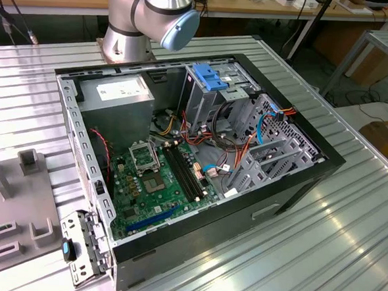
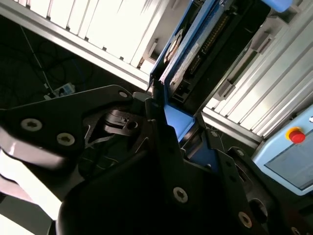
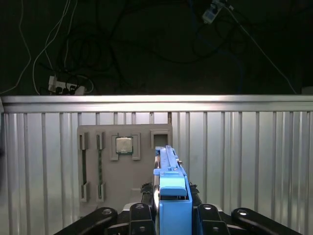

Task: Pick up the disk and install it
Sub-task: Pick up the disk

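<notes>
While my jaws pinch the disk (image 3: 168,166) by its blue carrier (image 2: 178,122) over the ribbed tabletop (image 3: 244,161), apart from the open computer case (image 1: 297,185): hazard, in my judgement, a slim edge grip letting it tilt and jam against the drive cage (image 1: 206,103).

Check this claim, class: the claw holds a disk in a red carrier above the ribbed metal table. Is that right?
No. The carrier is blue, not red, as the first wrist view shows. The claw holds the disk above the ribbed metal table.
</notes>
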Tool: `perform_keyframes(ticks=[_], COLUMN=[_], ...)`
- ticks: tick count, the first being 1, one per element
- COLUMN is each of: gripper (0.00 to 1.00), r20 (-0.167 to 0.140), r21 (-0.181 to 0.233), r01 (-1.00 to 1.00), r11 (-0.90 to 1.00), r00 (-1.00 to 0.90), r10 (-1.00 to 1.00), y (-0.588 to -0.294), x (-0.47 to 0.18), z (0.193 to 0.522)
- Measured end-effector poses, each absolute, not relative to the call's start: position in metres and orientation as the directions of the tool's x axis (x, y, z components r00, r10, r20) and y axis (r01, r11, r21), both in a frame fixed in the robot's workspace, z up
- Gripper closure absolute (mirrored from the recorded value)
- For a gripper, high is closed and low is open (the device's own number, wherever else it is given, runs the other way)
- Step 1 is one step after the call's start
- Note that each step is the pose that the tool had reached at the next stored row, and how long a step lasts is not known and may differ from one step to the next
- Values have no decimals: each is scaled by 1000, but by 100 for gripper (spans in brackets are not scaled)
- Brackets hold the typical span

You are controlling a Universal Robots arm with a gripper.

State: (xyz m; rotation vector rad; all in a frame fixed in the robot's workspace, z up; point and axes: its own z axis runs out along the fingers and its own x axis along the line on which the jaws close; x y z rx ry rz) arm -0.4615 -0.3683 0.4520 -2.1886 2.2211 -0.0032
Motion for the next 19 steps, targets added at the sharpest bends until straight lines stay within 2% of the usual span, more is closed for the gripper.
perform_keyframes(ticks=[19], gripper=[63], r20=[-14], r21=[-16], r01=[-999], r11=[29], r00=[-28], r10=[-999], y=[-368], x=[-461], z=[492])
